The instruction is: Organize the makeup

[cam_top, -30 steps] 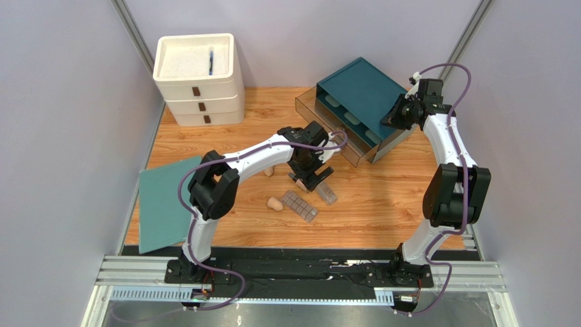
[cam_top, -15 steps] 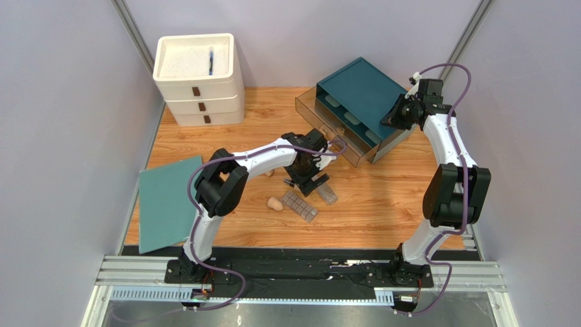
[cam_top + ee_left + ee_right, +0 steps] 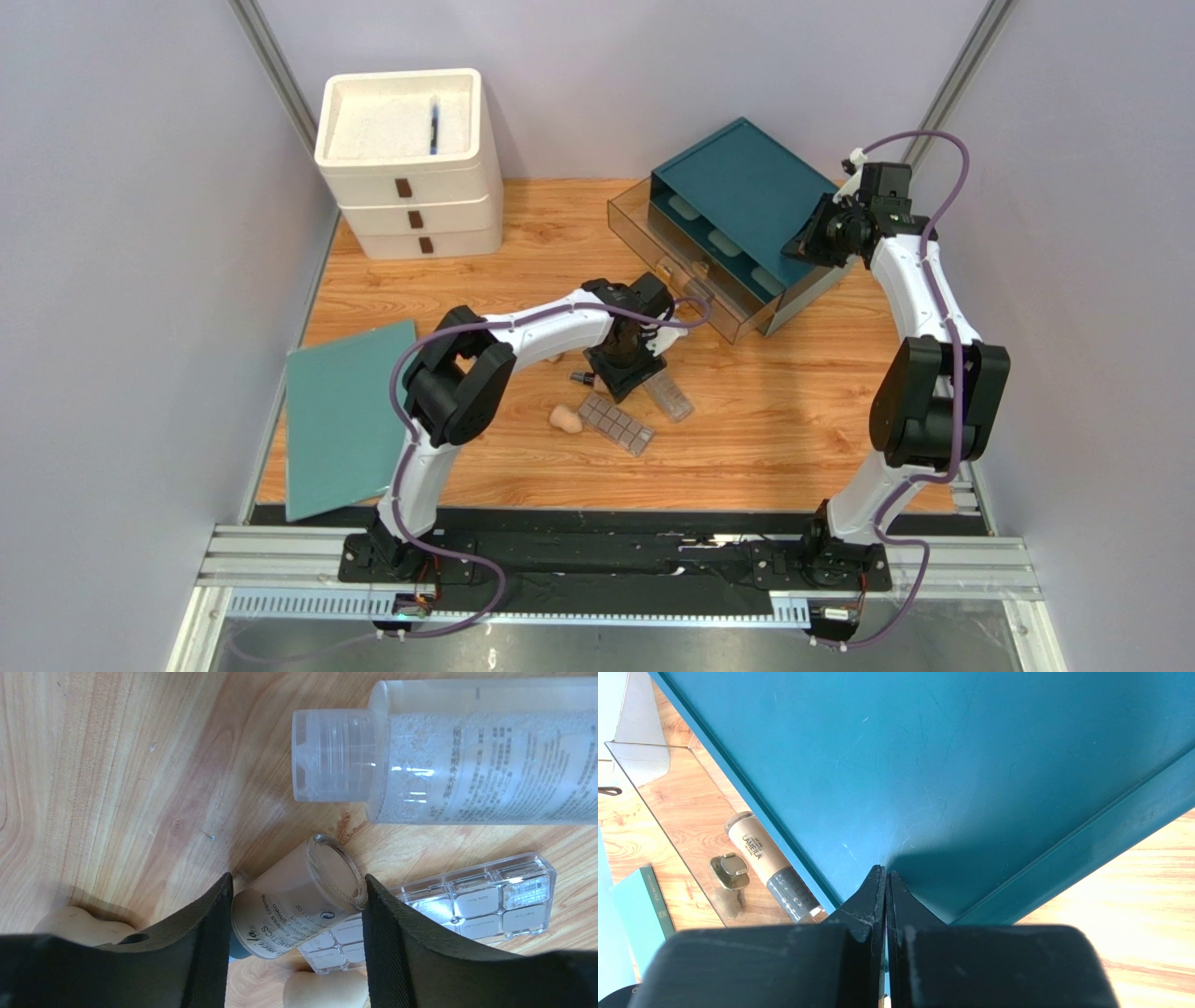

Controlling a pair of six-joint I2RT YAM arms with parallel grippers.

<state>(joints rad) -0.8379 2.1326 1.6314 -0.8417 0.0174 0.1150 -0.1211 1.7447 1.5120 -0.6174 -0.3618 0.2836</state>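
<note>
One tube (image 3: 766,868) already lies in the teal drawer unit's (image 3: 744,182) open drawer, my right gripper (image 3: 886,882) shut over its top. Left on the table (image 3: 786,420): clear bottle (image 3: 477,749), palette (image 3: 477,896), the beige bottle (image 3: 295,910) my left gripper (image 3: 296,889) pinches, and sponges (image 3: 77,925).

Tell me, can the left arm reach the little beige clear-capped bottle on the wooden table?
Probably yes: the left gripper straddles the beige bottle, a finger each side, nothing else between.
</note>
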